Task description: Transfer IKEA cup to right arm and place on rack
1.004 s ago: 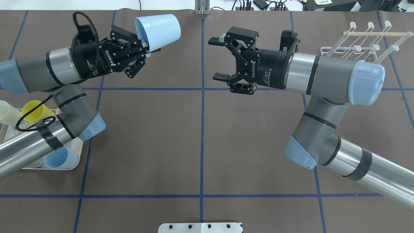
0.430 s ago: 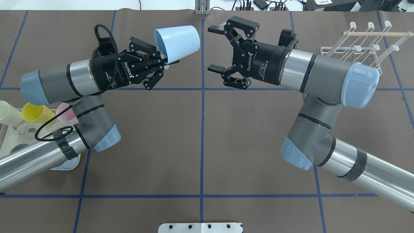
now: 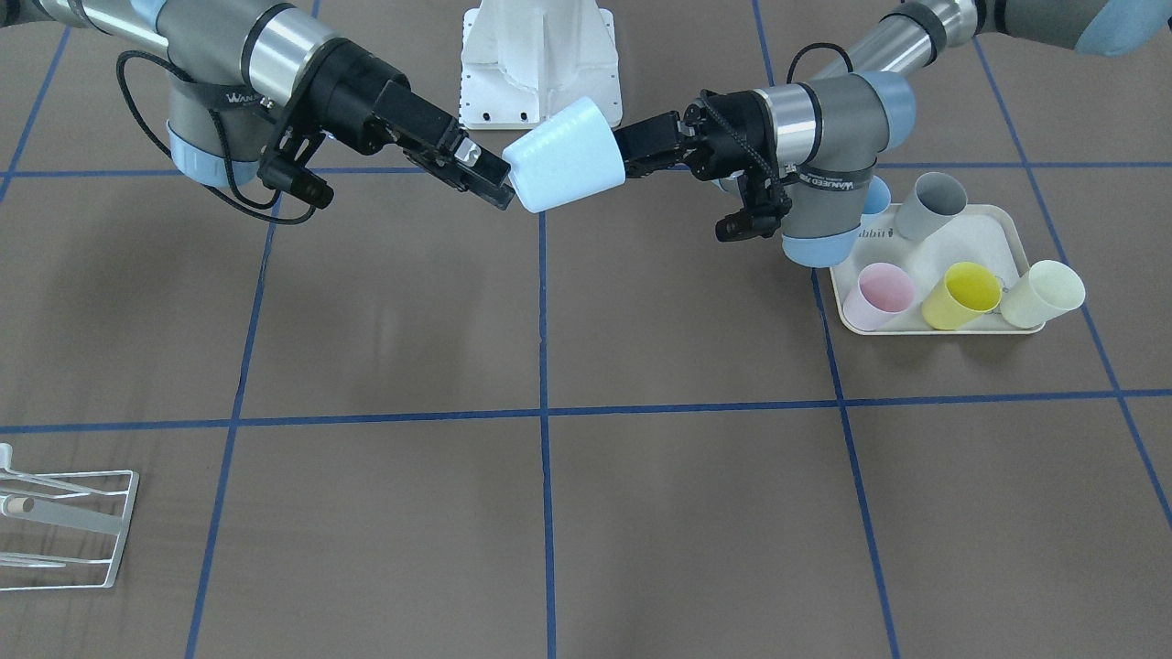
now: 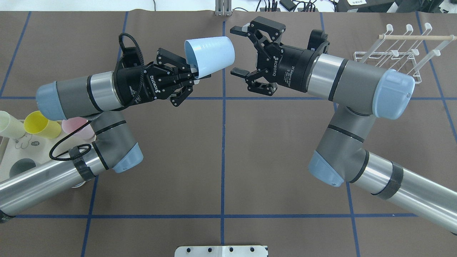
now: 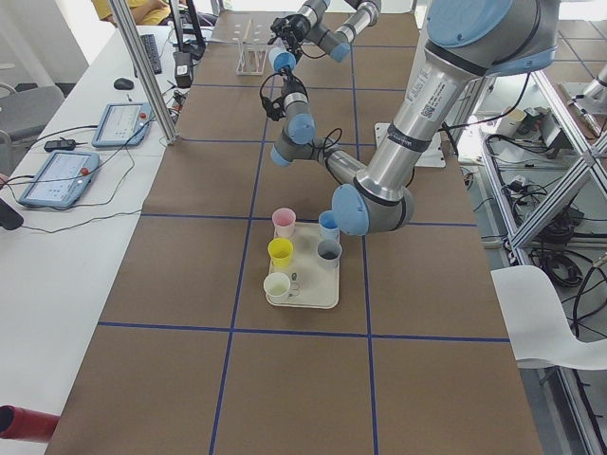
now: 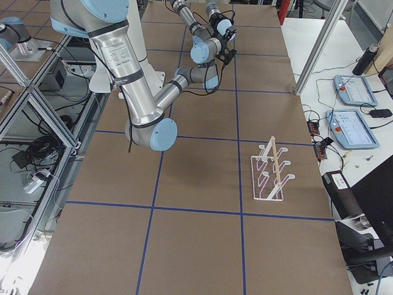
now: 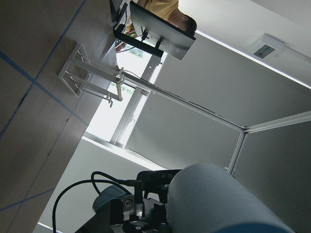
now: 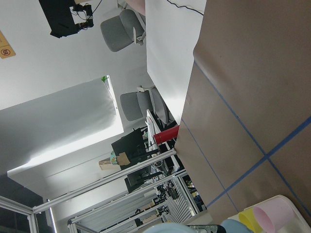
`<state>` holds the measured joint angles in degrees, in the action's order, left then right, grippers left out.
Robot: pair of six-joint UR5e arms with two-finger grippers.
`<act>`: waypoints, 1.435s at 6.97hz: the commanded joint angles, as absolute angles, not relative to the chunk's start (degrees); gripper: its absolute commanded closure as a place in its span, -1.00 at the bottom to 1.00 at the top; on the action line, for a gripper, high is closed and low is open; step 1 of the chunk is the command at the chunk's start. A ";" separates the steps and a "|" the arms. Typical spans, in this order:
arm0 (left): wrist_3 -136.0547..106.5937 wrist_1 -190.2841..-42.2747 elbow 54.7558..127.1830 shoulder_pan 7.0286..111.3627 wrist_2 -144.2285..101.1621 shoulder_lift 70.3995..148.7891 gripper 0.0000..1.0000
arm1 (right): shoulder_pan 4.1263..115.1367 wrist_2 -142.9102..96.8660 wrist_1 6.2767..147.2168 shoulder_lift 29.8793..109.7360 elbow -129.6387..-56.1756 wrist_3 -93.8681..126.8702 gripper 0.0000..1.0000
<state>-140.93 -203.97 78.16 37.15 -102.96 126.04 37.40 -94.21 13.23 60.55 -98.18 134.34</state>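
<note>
The light blue IKEA cup lies sideways in the air above the table's far middle, with its closed base pointing right. My left gripper is shut on its rim wall. The right arm holds its gripper open, and the fingertips flank the cup's base above and below without clamping it. In the front-facing view the cup hangs between the right gripper and the left gripper. The white wire rack stands at the far right behind the right arm, with nothing on it.
A cream tray at the robot's left holds pink, yellow, cream and grey cups. The left arm's elbow hangs over the tray. The rack stands alone near the table's edge.
The left arm carried the cup rightward to the centre line. The right gripper swung toward the table's far side and stayed open. The cup's base has come between its fingertips.
</note>
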 commanded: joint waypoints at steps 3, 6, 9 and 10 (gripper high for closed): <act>-140.80 -202.08 77.69 36.21 -102.92 128.04 1.00 | 37.35 -94.22 13.01 60.38 -98.26 133.42 -0.97; -139.67 -201.27 76.99 36.21 -103.01 128.32 1.00 | 37.09 -94.31 12.92 60.38 -98.35 133.42 -0.78; -139.31 -201.09 77.25 36.21 -103.01 128.32 0.02 | 37.09 -94.22 13.09 60.56 -98.52 134.12 1.00; -139.31 -201.01 77.43 36.30 -103.01 128.23 -0.40 | 37.09 -94.22 13.01 60.64 -98.53 134.12 1.00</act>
<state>-139.34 -201.11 77.22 36.20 -103.01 128.29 37.09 -94.23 13.01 60.53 -98.51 134.05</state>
